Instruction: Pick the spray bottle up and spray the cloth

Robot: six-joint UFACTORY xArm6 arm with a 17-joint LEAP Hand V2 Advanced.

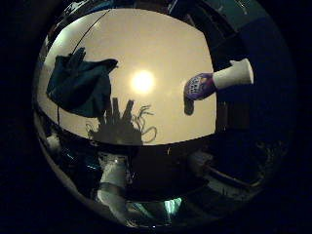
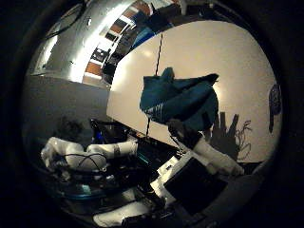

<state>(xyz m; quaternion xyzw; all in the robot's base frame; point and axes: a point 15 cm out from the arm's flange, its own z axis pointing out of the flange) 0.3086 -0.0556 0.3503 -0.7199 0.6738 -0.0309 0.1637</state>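
Nearest to the palm are white parts of the hand (image 2: 213,161), but I cannot tell if its fingers are straight or curled. On the pale table (image 1: 161,44) the spray bottle (image 1: 219,80) stands upright, well apart from the crumpled teal cloth (image 1: 78,85). Between them falls the hand's shadow (image 1: 119,126).

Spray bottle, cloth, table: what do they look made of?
Spray bottle: likely plastic; smooth white top, purple labelled body, standing upright.
Cloth: soft teal fabric, matte, crumpled into folds and peaks.
Table: smooth, pale, semi-glossy top, it mirrors a round lamp glare; laminate or painted board, cannot tell which.
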